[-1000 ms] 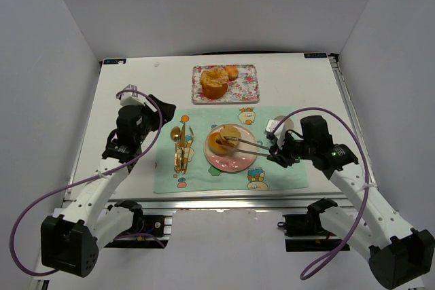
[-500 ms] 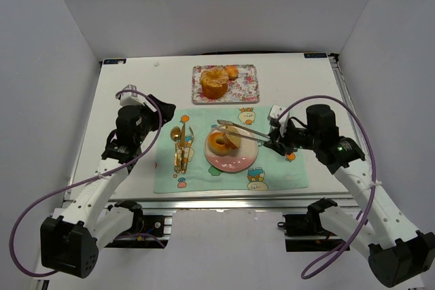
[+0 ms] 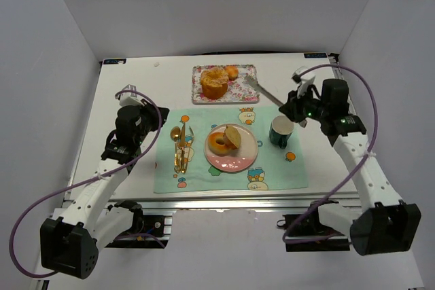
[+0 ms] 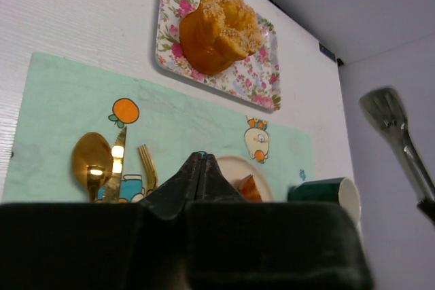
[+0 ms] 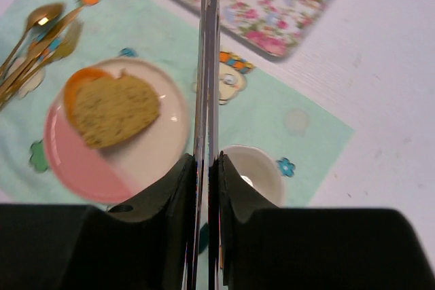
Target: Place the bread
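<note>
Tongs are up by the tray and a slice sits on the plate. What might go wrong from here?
1. The bread slice leans on the donut rather than lying flat on the pink plate, so a nudge might tip it.
2. The tongs in the right gripper reach over the floral tray. Swinging back could clip the green mug.

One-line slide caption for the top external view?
Right gripper holds tongs near the floral tray; bread slice lies over a doughnut on the pink plate.

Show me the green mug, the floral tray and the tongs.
green mug (image 3: 281, 131), top view, its middle.
floral tray (image 3: 239, 92), top view, bare patterned surface.
tongs (image 3: 268, 94), top view, mid-shaft.
</note>
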Controlling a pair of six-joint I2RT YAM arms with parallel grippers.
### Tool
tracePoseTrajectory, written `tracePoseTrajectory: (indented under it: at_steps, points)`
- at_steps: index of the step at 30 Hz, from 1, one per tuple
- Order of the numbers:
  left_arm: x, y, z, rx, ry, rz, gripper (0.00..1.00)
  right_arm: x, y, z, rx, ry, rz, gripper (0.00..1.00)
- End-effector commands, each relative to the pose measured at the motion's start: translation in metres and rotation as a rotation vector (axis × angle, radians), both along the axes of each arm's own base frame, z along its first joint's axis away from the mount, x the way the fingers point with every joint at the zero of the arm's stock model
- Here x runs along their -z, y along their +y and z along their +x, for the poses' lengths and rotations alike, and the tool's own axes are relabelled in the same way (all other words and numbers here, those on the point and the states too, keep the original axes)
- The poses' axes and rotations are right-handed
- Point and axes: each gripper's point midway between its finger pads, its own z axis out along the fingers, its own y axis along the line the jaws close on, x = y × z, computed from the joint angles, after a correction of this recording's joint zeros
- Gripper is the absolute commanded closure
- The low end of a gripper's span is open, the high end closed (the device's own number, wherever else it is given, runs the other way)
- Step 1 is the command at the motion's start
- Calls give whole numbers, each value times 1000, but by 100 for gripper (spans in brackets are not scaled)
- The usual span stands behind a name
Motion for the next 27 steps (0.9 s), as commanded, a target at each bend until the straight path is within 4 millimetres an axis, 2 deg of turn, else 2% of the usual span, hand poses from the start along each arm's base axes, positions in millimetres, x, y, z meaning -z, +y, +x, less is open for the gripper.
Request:
tracePoseTrajectory:
  at_steps: [1, 3, 5, 6, 8, 9, 12, 13, 15, 17, 18, 19, 21, 22, 25, 27]
  points:
    - [-6, -5, -4, 38, -22, -9, 97, -19, -39, 45, 208, -19, 87, 100]
    - [-5, -6, -4, 43, -16, -11, 100, -6, -71, 65, 345, -16, 97, 100]
    - [-4, -6, -4, 46, -15, -12, 100, 20, -100, 81, 461, 5, 64, 100]
    - [-4, -7, -4, 48, -13, -11, 100, 42, -114, 90, 506, 28, 43, 100]
    - [-5, -7, -4, 50, -17, -10, 100, 64, -131, 97, 562, 60, 1, 100]
    - [-5, -6, -3, 50, -15, -4, 100, 86, -146, 102, 625, 107, -25, 100]
    - [-5, -6, -2, 47, -12, -2, 96, 114, -169, 108, 694, 165, -44, 100]
    - [-6, -7, -2, 48, -14, -4, 94, 131, -176, 110, 713, 187, -54, 100]
    - [-5, -7, -1, 46, -12, -5, 88, 149, -188, 110, 729, 217, -85, 100]
    - [-6, -7, 1, 45, -10, -4, 84, 172, -191, 104, 704, 273, -109, 100]
    - [-8, -7, 2, 43, -13, -4, 80, 177, -194, 102, 698, 289, -111, 97]
    - [-8, -7, 3, 42, -12, -3, 70, 185, -193, 99, 675, 314, -113, 85]
    - [-7, -6, 4, 33, -11, -1, 58, 199, -192, 87, 633, 365, -153, 70]
    - [-7, -5, 4, 30, -11, -2, 48, 203, -192, 83, 623, 382, -164, 61]
    - [-6, -6, 6, 30, -5, -5, 35, 212, -195, 73, 615, 444, -174, 51]
    - [-6, -6, 7, 32, -3, -2, 32, 209, -200, 69, 626, 451, -165, 44]
